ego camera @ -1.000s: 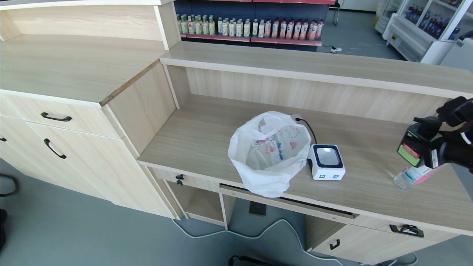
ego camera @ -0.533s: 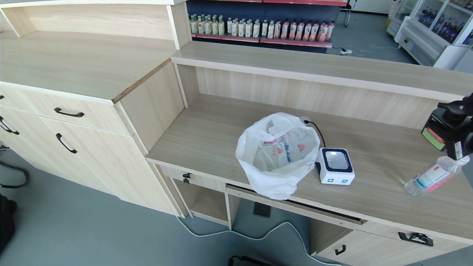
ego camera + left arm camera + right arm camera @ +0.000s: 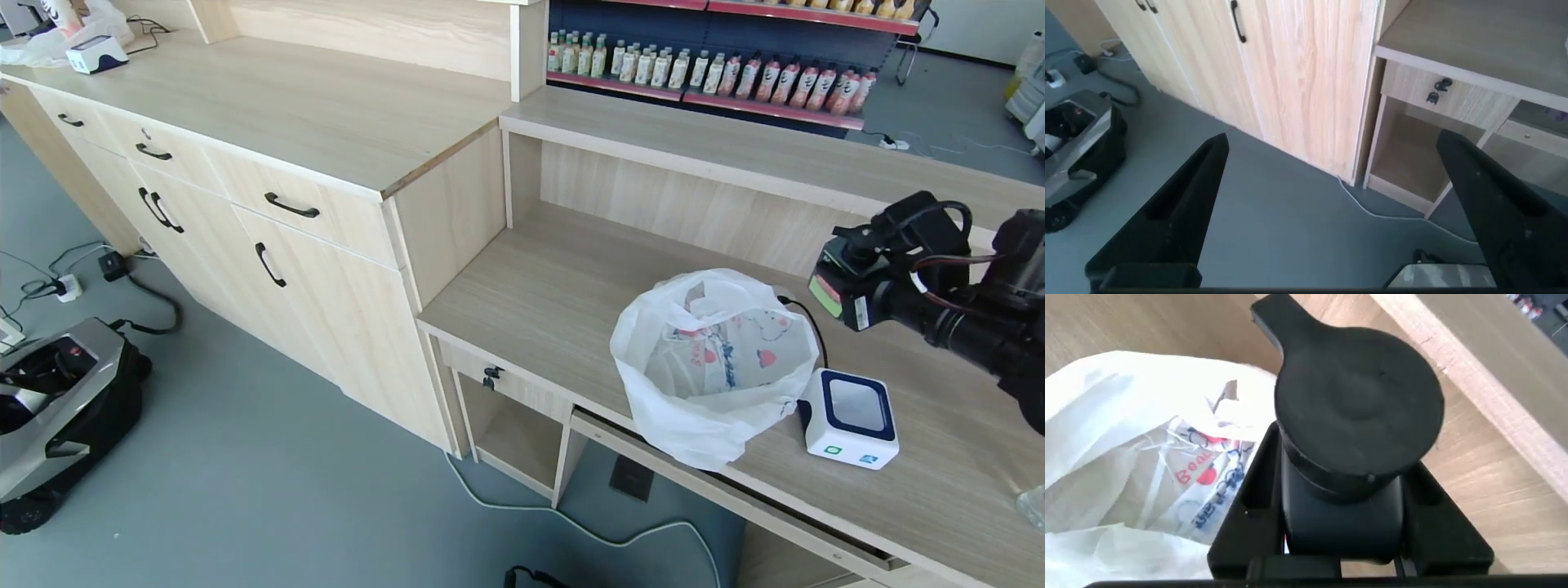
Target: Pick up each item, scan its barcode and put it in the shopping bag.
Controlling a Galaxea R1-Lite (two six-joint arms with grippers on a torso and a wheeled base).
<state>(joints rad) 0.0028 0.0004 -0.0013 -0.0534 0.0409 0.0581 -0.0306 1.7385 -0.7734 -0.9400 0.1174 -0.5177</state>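
right gripper [image 3: 849,282] hanging just above shopping bag [image 3: 710,367], grip state: holding something black | bottle [image 3: 1035,506] sitting well behind it, counter [image 3: 555,302] edge | imo needing a swing back, mid-body grab, label facing scanner [image 3: 849,416]

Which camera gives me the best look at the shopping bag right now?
Head view: the whole shopping bag stands open on the counter beside the scanner. The right wrist view shows part of it, behind black hardware. The left wrist view faces floor and cupboards.
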